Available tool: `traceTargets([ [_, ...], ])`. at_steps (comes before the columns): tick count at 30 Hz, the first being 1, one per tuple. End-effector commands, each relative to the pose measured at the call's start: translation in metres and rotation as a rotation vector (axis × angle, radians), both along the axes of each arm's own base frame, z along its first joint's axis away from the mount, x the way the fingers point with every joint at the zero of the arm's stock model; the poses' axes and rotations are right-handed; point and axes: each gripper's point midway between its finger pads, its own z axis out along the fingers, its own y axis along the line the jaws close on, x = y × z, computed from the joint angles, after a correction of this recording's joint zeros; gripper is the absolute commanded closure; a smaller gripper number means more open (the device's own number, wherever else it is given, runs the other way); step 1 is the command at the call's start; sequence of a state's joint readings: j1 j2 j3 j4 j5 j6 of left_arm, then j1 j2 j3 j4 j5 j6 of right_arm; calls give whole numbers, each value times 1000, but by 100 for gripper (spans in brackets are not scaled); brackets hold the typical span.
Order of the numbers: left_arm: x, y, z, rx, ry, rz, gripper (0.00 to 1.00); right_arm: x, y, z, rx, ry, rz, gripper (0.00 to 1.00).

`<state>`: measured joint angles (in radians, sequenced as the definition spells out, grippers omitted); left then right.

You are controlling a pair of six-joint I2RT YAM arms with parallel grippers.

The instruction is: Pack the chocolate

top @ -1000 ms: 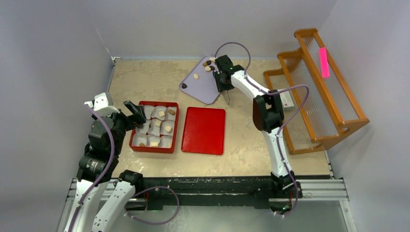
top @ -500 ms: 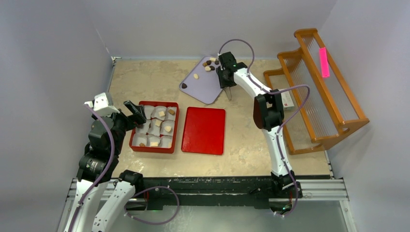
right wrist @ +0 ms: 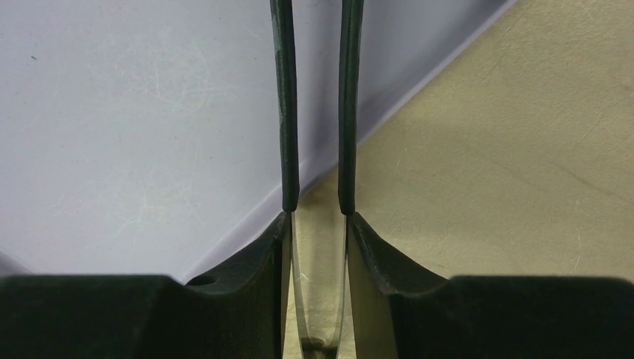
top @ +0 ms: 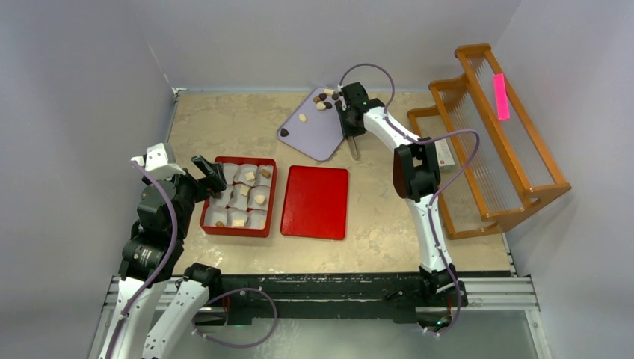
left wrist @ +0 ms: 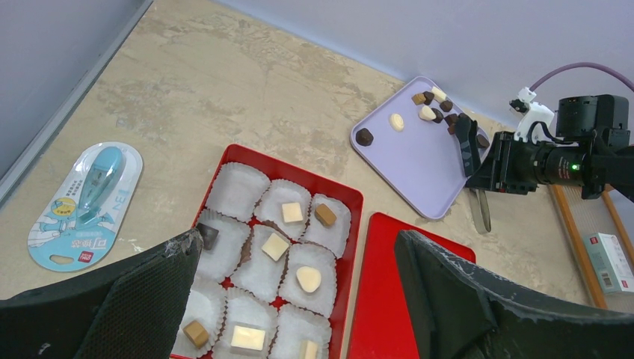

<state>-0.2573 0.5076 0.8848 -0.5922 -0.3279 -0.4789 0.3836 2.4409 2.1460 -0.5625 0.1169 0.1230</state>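
Several cream and dark pieces of chocolate [top: 327, 101] lie at the far end of a lilac tray [top: 310, 142], also seen in the left wrist view as chocolate [left wrist: 430, 105]. My right gripper [top: 348, 126] hovers over the tray's right edge, shut on metal tweezers [top: 353, 148] whose black-tipped arms [right wrist: 285, 112] run between its fingers. The red box [top: 211, 224] of white paper cups holds several chocolates [left wrist: 308, 279]. My left gripper [top: 209, 173] hangs open over the box's left side, with nothing between its jaws [left wrist: 297, 239].
A red lid [top: 315, 202] lies right of the box. A wooden rack [top: 493, 127] with a pink tag [top: 501, 96] and a small white carton [top: 446, 157] stands at the right. A blue packaged item [left wrist: 86, 194] lies left of the box near the wall.
The right gripper has shifted slightly right and back along the tray's edge, and its jaws have narrowed on the tweezers. The left arm has not moved.
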Motion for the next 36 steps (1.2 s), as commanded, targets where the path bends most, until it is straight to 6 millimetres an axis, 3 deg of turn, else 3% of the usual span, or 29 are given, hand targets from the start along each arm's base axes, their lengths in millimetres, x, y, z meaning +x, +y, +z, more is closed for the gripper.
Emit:
traceTargets([
  [1, 5, 0, 5, -10, -27, 5, 1, 3, 6, 32, 32, -67, 20, 69],
  [11, 5, 0, 5, -9, -25, 6, 1, -8, -3, 56, 4, -49, 1, 63],
  [19, 5, 0, 5, -9, -24, 7, 1, -20, 0, 56, 29, 11, -6, 60],
  [24, 5, 0, 4, -8, -21, 6, 1, -17, 1, 59, 32, -3, -1, 60],
  [31, 7, -2, 3, -7, -16, -5, 1, -16, 2, 79, 47, -34, 9, 60],
  [36, 7, -2, 3, -6, -16, -7, 1, -12, -10, 83, -22, -37, -14, 60],
])
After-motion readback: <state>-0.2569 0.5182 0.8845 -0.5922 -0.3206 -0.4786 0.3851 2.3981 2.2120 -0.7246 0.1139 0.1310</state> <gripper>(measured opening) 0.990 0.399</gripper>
